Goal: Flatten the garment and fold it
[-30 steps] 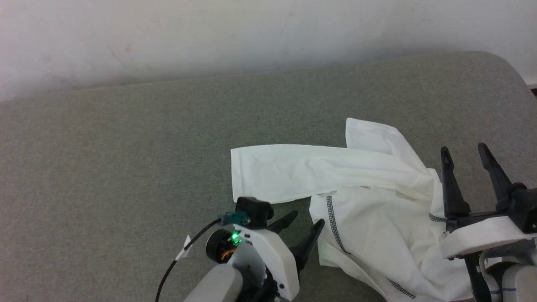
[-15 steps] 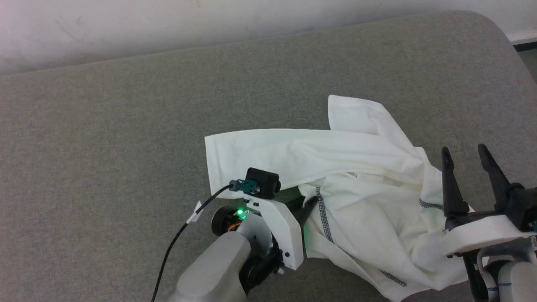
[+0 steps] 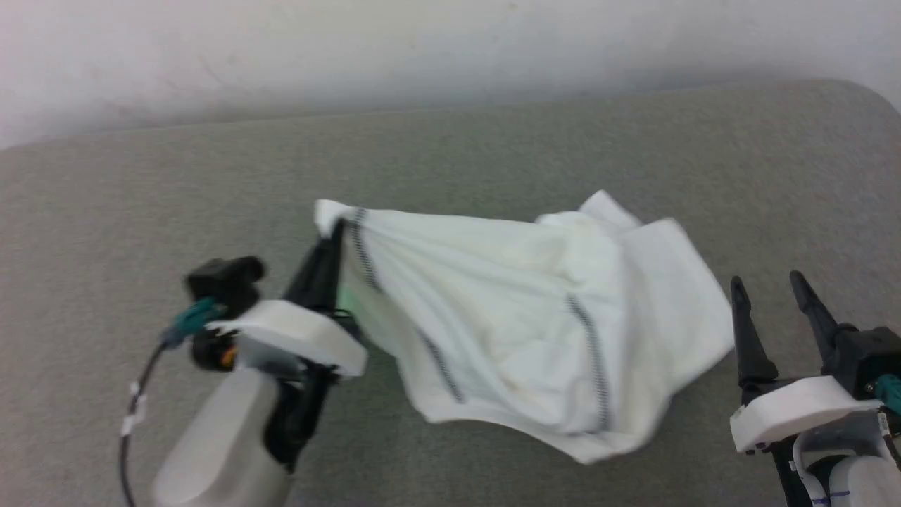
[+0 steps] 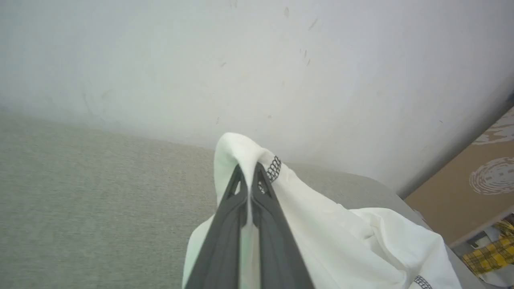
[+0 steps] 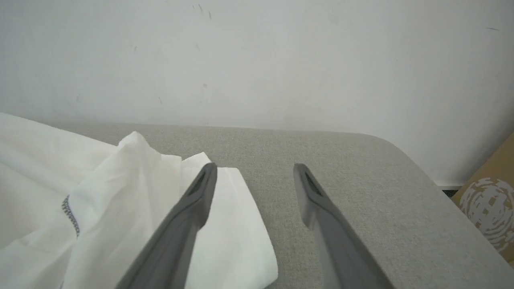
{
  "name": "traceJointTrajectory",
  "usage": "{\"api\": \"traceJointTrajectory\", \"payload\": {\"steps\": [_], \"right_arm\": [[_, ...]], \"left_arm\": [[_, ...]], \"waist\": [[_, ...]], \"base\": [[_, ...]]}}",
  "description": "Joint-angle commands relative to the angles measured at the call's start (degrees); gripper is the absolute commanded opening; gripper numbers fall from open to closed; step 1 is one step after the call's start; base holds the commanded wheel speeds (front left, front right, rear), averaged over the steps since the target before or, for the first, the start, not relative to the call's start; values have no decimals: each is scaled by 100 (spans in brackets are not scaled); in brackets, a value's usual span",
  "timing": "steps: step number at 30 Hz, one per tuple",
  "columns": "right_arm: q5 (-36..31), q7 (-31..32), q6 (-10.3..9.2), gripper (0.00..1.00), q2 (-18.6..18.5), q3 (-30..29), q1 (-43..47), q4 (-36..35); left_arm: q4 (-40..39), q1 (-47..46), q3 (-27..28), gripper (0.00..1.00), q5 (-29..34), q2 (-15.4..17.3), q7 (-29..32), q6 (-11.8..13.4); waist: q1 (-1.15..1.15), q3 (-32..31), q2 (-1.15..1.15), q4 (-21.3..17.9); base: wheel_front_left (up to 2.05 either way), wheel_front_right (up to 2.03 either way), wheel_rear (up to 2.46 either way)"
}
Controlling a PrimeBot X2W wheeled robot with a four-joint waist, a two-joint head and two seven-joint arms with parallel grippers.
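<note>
**Flattening step: 1 corner gripped**

Nearest, the right hand (image 3: pixel 766 280) stands empty with its jaws spread, just beside the right edge of the shirt (image 3: pixel 521 317). The left hand (image 3: pixel 336 236) is clamped on a seamed corner and holds it raised above the tabletop (image 3: pixel 493 155). From there the cloth slopes down to a crumpled heap between the 2 hands. Beyond lies bare tabletop, then the wall (image 3: pixel 422 49). Judged stage: spreading out, with folding not begun. The next move likely calls for the right hand to pinch the opposite edge, so both can draw the cloth taut.
</note>
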Motion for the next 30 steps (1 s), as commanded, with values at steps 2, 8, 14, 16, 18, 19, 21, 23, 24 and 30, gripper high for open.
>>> {"api": "traceJointTrajectory", "payload": {"steps": [2, 8, 14, 16, 18, 19, 21, 23, 24, 30], "right_arm": [[-25, 64, -6, 100, 10, 13, 89, 21], [9, 235, -6, 100, 10, 118, 211, 166], [83, 449, -6, 100, 10, 403, 202, 365], [169, 546, -6, 100, 10, 553, 77, 354], [326, 742, -6, 100, -44, 748, -118, 332], [402, 897, -6, 100, -129, 899, -244, 333], [613, 1261, -6, 100, -324, 1275, -567, 364], [925, 1713, -6, 100, -469, 1596, -954, 480], [1020, 1958, -6, 100, -578, 1776, -1165, 575], [1337, 3045, -6, 100, -957, 2518, -2233, 1326]], "left_arm": [[-387, 321, 263, 0, 8, 224, -104, 233], [-705, 1305, 661, 0, 133, 645, -34, 924], [-398, 1858, 241, 95, 142, 483, 333, 998], [-403, 1817, 185, 100, 193, 407, 175, 917], [-457, 1717, 168, 100, 292, 329, -25, 809], [-507, 1653, 155, 100, 412, 304, -107, 781], [-634, 1537, 102, 100, 736, 272, -200, 725], [-779, 1443, 81, 100, 1086, 225, -231, 693], [-901, 1404, 106, 100, 1262, 180, -235, 655], [-1177, 1499, 284, 100, 1795, -187, -239, 417]], "waist": [[1, -499, -1, 621], [1, -581, -1, 930], [1, -576, -1, 1122], [1, -545, -1, 1204], [1, -498, -1, 1318], [1, -466, -1, 1382], [1, -393, -1, 1507], [1, -318, -1, 1655], [1, -288, -1, 1734], [1, -165, -1, 2153]], "base": [[0, 0, 0], [0, 0, 0], [0, 0, 0], [0, 0, 0], [0, 0, 0], [0, 0, 0], [0, 0, 0], [0, 0, 0], [0, 0, 0], [0, 0, 0]]}}
